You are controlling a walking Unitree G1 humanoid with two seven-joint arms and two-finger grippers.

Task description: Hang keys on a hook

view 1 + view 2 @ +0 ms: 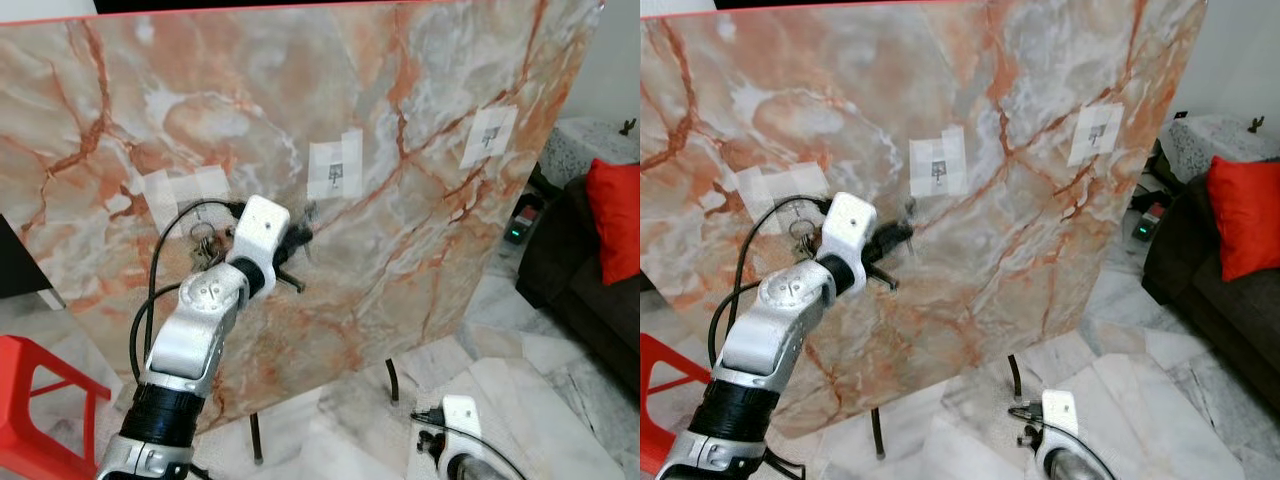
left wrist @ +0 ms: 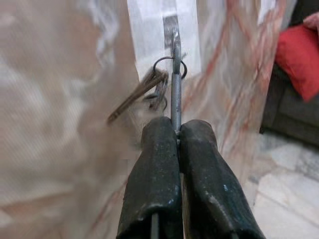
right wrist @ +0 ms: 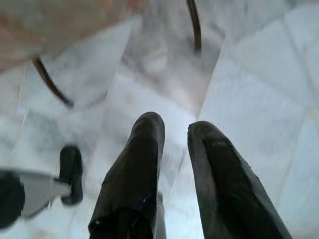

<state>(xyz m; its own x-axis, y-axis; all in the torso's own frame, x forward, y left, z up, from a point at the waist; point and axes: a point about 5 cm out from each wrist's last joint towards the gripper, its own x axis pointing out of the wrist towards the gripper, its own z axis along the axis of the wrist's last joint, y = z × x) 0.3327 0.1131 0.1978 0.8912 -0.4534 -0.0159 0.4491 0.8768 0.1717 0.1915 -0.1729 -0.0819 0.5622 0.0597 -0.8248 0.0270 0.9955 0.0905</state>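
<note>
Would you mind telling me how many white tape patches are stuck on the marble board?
3: one at the board's left with keys hanging below it, one in the middle near the left gripper, one at the upper right. None seems hidden.

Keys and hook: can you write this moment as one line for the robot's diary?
left gripper: shut on key, at middle hook | keys: ring at hook | right gripper: idle, open, low over floor

My board point(image 1: 420, 230) is beige marble veined orange-red, with white tape patches point(image 1: 333, 168). My left claw point(image 2: 178, 130) is black on a silver arm point(image 1: 200, 330). The keys point(image 2: 149, 89) are dull grey. A cushion point(image 1: 615, 215) is red, the stool point(image 1: 30, 410) red, the floor point(image 1: 520, 400) white-grey marble.
</note>
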